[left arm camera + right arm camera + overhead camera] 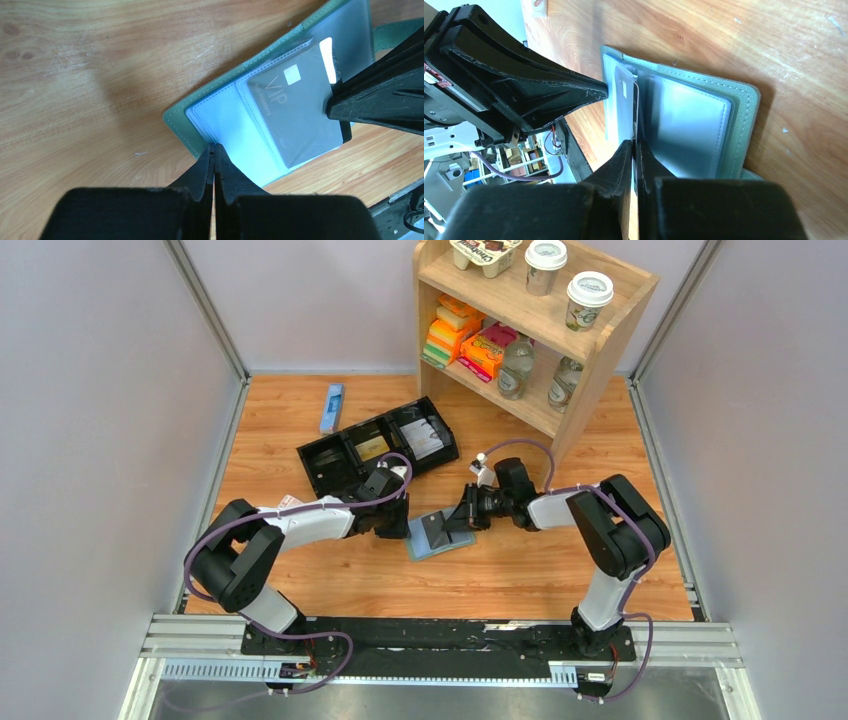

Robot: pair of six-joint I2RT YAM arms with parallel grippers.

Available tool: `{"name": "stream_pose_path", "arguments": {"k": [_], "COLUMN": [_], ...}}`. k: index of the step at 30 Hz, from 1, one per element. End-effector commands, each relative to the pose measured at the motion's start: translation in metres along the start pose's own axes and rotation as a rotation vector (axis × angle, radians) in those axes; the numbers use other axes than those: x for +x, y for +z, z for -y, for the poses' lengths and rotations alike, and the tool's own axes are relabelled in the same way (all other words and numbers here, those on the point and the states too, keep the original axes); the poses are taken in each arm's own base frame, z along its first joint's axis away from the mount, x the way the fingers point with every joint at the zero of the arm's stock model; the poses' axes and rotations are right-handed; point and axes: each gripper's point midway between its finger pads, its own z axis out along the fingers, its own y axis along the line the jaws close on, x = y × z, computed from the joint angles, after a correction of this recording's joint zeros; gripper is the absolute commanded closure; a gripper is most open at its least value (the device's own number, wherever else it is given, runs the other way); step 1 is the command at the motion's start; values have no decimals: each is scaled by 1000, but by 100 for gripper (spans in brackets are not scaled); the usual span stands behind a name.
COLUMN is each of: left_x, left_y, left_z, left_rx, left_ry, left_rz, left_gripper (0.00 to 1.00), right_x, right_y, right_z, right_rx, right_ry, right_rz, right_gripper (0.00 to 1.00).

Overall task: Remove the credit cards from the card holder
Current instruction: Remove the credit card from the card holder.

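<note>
The grey-green card holder (428, 545) lies open on the wooden table, its pale blue pocket panels facing up (235, 132) (744, 125). A grey card marked VIP (295, 110) sticks partly out of one pocket and shows edge-on in the right wrist view (624, 90). My left gripper (407, 530) (214, 148) is shut, its tips resting on the holder's near edge. My right gripper (455, 523) (634, 143) is shut on the far edge of the grey card. Its fingers show in the left wrist view (370, 95).
A black three-compartment tray (330, 465) holding cards lies just behind the left gripper. A blue packet (331, 408) lies at the back left. A wooden shelf (590, 365) with cups, bottles and packets stands at the back right. Walls enclose both sides.
</note>
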Motion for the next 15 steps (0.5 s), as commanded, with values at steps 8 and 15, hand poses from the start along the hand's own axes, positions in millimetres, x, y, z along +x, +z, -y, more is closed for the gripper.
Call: {"name": "stream_pose_path", "arguments": {"k": [8,15], "left_x": [22,-21], "left_y": [-3,-22], "left_z": [-21,22], "left_rx": [-78,68], "left_ry": [-4,-1], "left_rz": [-48,66], "left_gripper": [100,90], "right_x": [-10,-5], "right_y": [-3,2], "right_z": [-7,-4], "right_rx": [-51,-47], "right_ry": [-18,-11], "right_rz": [28,4], "right_gripper": [96,96]}}
